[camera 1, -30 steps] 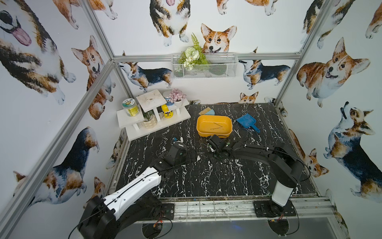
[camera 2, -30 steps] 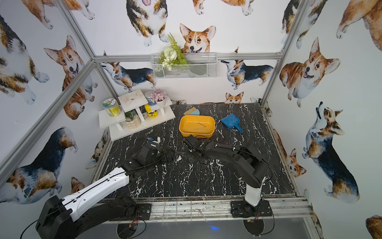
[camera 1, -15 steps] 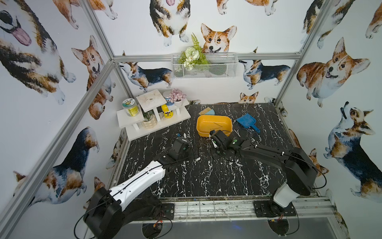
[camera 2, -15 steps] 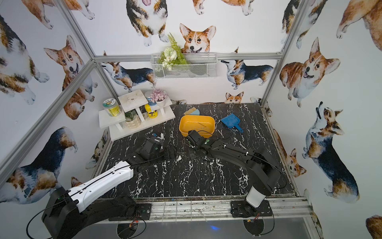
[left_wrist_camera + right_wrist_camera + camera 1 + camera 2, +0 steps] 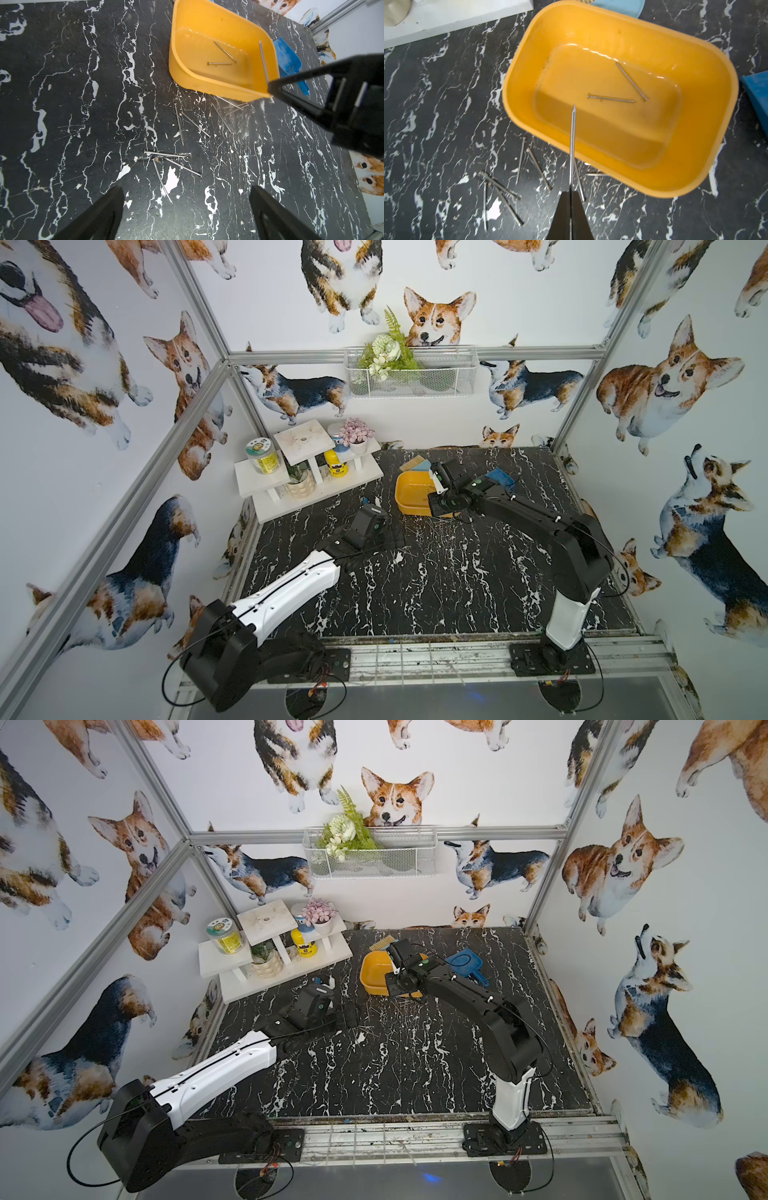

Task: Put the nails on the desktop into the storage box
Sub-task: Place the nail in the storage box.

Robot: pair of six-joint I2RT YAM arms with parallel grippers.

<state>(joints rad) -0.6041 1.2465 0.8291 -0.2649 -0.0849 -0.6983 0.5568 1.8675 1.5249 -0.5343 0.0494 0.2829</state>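
- The right tool (image 5: 571, 192) is pressing its fingers tight together and pinching a single nail (image 5: 572, 145) by one end.
- That held nail is sticking straight out from the fingertips and reaching over the near rim of the storage box (image 5: 612, 35), with its point hanging over the inside.
- From this angle it is hard to say whether the point is touching the box floor or hanging just above it.
- Two nails (image 5: 611, 99) are lying flat on the bottom of the yellow-orange box, their ends nearly meeting in a V.
- The box is sitting on the black marbled tabletop (image 5: 62, 104), with a blue dustpan (image 5: 287, 60) just beside it on the right side.
- The left tool (image 5: 187, 193) is holding its fingers spread wide with nothing between them, hanging over the tabletop.
- A loose cluster of nails (image 5: 166, 154) is lying crossed on the tabletop just ahead of those open fingers.
- Two more are lying side by side between that cluster and the box.
- A few others are resting close against the box's near wall.
- In both top views the two arms are reaching toward the back of the tabletop, the right one over the box (image 5: 409, 493) and the left one short of it.
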